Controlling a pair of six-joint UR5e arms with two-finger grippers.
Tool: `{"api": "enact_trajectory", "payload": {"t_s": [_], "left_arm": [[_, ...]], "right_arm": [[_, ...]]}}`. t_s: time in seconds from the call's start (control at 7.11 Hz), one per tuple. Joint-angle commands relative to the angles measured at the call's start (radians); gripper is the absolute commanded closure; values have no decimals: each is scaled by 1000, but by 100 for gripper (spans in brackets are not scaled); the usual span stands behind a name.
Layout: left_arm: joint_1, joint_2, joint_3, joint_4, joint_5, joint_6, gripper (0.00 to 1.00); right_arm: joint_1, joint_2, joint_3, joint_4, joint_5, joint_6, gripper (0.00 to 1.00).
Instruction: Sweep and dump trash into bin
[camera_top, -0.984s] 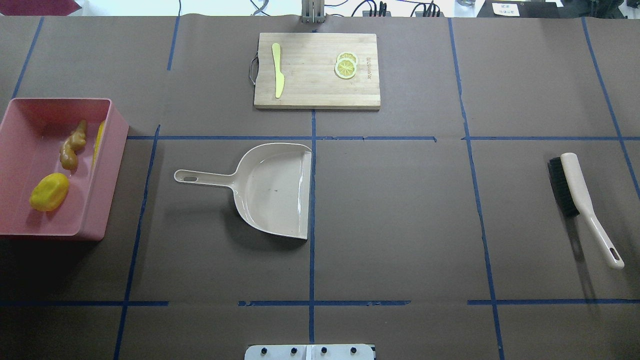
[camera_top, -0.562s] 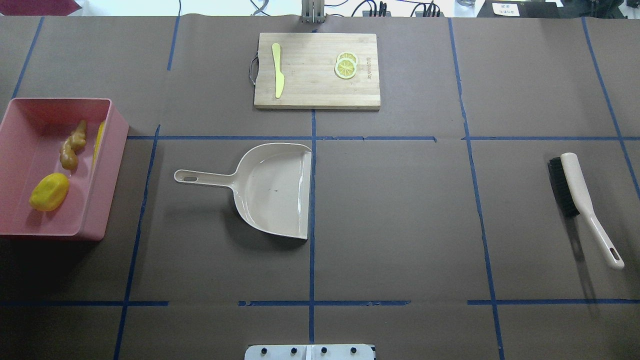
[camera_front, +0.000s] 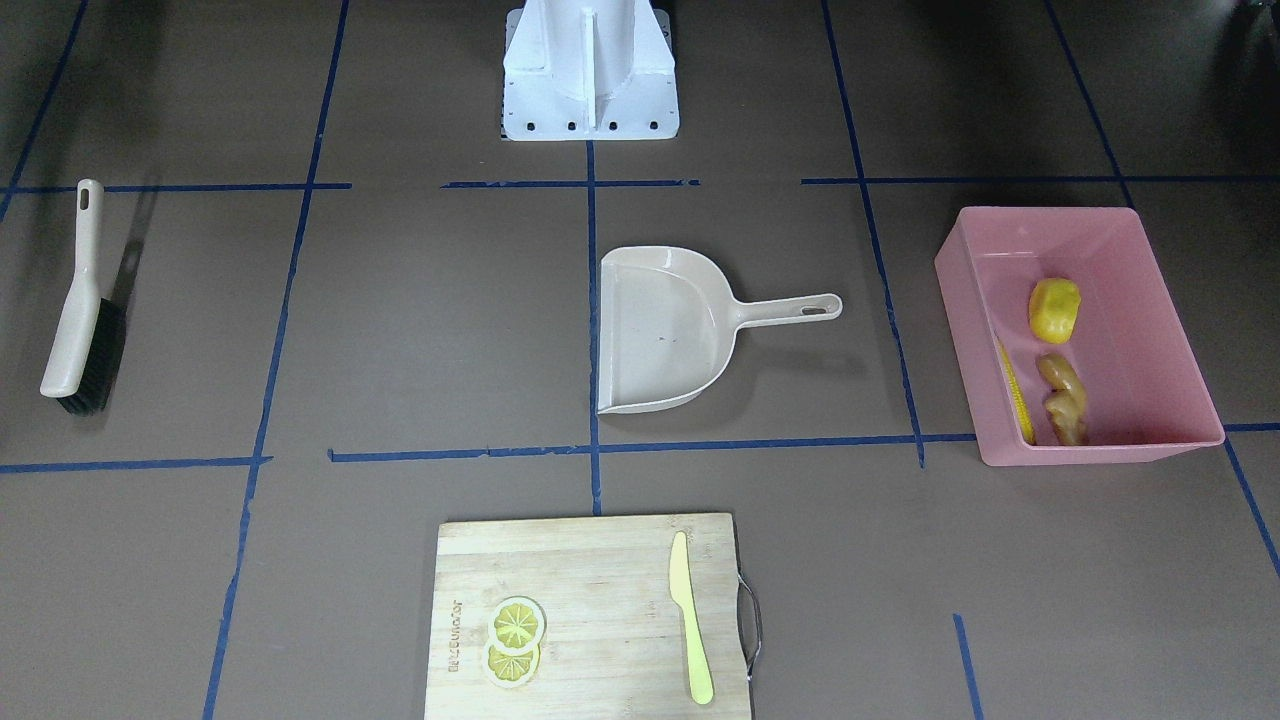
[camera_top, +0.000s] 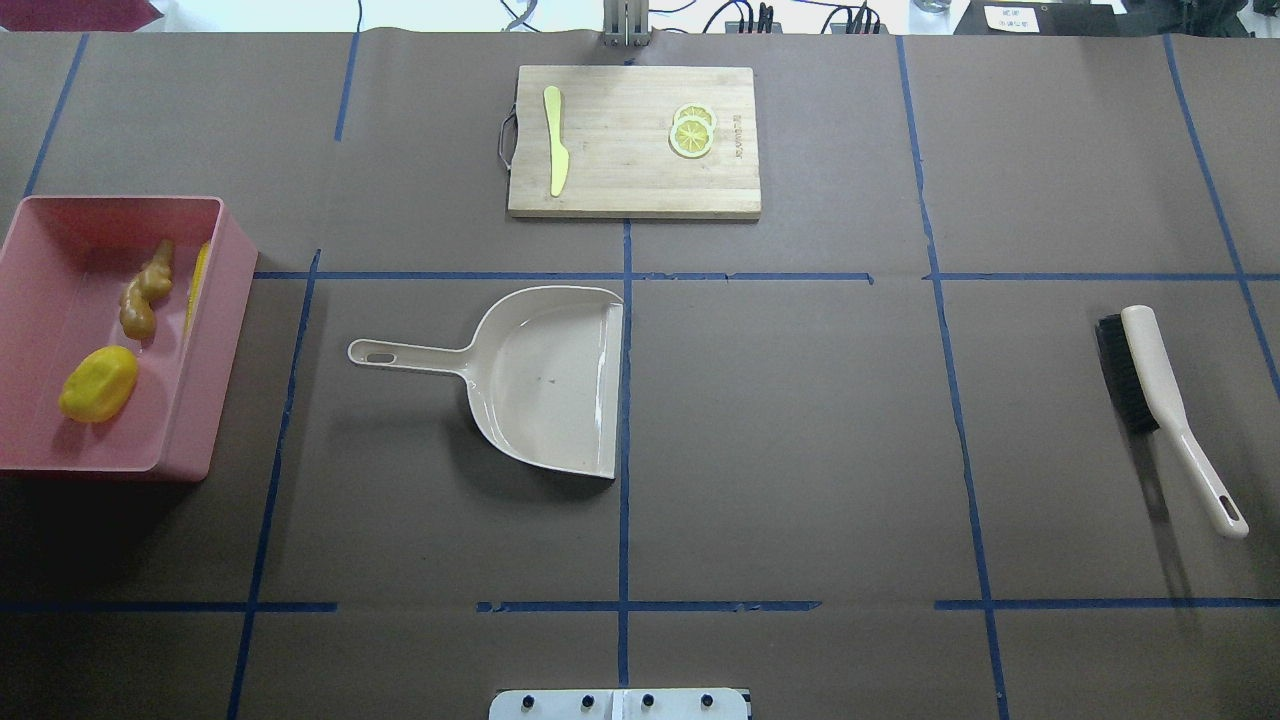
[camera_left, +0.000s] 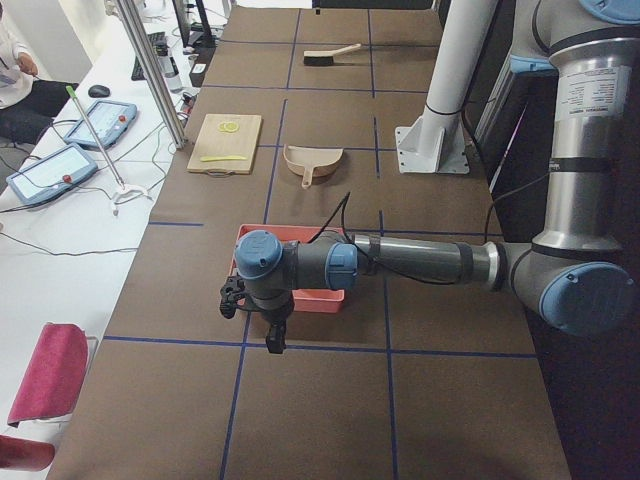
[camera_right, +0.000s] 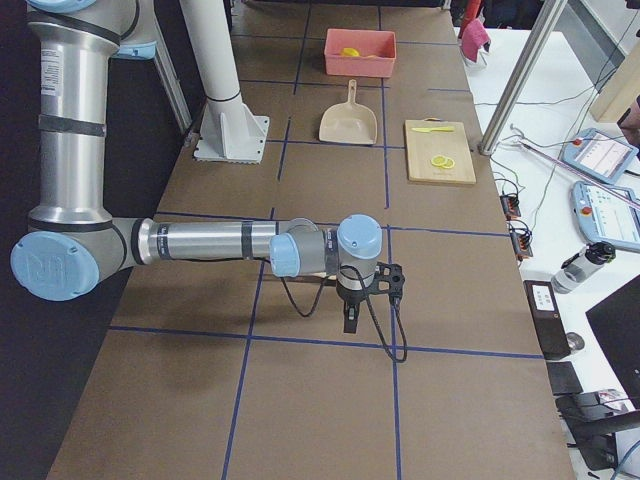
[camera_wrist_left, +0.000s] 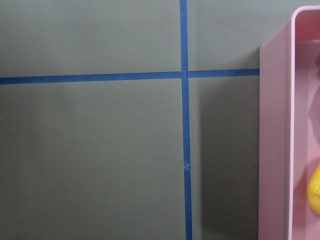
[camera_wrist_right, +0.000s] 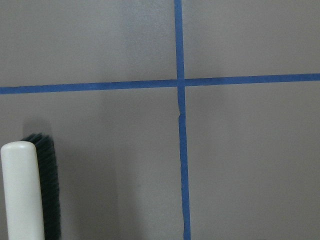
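Observation:
The pink bin (camera_top: 205, 370) stands at the table's left side and holds the trash: the yellow potato-like lump (camera_top: 98, 384), the tan ginger root (camera_top: 143, 292) and the corn cob (camera_top: 197, 280) against its right wall. It also shows in the front view (camera_front: 965, 310) and the left wrist view (camera_wrist_left: 277, 150). The left gripper (camera_left: 275, 335) hangs above the table next to the bin. The right gripper (camera_right: 348, 318) hangs over the table's right end near the brush (camera_top: 1150, 375). I cannot tell whether either is open or shut.
The beige dustpan (camera_top: 545, 375) lies empty at the table's middle, handle towards the bin. A wooden cutting board (camera_top: 620, 185) at the far edge carries a yellow-green knife (camera_top: 555, 140) and lemon slices (camera_top: 692, 132). The brush's head shows in the right wrist view (camera_wrist_right: 22, 195).

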Motion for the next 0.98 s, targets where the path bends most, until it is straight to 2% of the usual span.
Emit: {"api": "enact_trajectory", "payload": {"t_s": [0.0,0.84], "left_arm": [[0,1,2,-2,3,0,0],[2,-22,0,-3,8,0,0]], "right_arm": [[-1,0,-3,1,-1,1,0],[-2,9,-15,3,-3,1,0]]}}
